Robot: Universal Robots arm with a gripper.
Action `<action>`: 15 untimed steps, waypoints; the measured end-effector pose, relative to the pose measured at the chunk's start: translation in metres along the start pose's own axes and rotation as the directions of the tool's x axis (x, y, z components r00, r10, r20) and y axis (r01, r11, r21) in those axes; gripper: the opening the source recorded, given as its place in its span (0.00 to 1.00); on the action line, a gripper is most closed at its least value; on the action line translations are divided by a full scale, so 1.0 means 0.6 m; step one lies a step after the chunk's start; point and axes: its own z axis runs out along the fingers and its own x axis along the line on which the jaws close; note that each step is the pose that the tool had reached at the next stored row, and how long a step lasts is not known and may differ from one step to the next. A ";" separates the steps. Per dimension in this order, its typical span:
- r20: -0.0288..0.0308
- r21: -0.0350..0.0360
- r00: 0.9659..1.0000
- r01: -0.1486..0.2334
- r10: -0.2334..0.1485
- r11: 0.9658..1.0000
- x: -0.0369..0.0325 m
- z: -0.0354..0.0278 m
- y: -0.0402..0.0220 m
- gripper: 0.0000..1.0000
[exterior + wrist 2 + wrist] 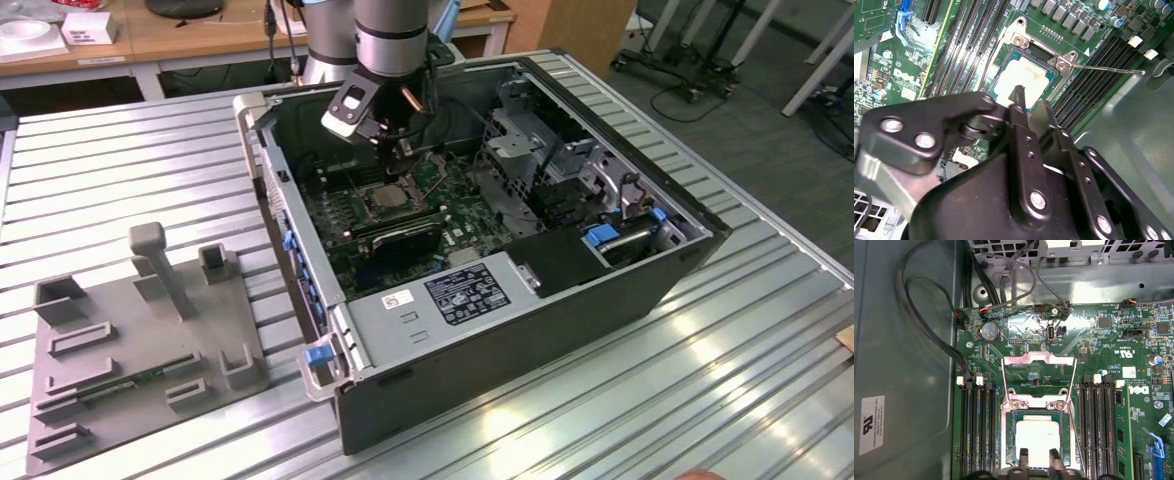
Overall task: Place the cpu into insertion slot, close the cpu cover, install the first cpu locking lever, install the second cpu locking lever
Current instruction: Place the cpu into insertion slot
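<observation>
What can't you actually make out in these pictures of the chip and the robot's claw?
- First wrist view: the gripper and the picture's edge cut off one side of the cpu.
- Second wrist view: the gripper's black body covers part of the cpu and much of the motherboard.
- Exterior view: everything there is too small to tell whether the gripper touches the cpu.

The arm (387, 35) comes down from above, its gripper (1039, 456) pointing downward, the two fingers (1024, 456) slightly apart and empty.
</observation>
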 end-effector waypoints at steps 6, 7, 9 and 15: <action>0.000 0.000 1.000 0.000 0.000 1.000 0.000 0.000 0.000 0.11; 0.000 0.000 1.000 0.000 0.000 1.000 0.000 0.000 0.000 0.11; 0.000 0.000 1.000 0.000 0.000 1.000 0.000 0.000 0.000 0.11; 0.000 0.000 1.000 0.000 0.000 1.000 0.000 0.002 0.003 0.11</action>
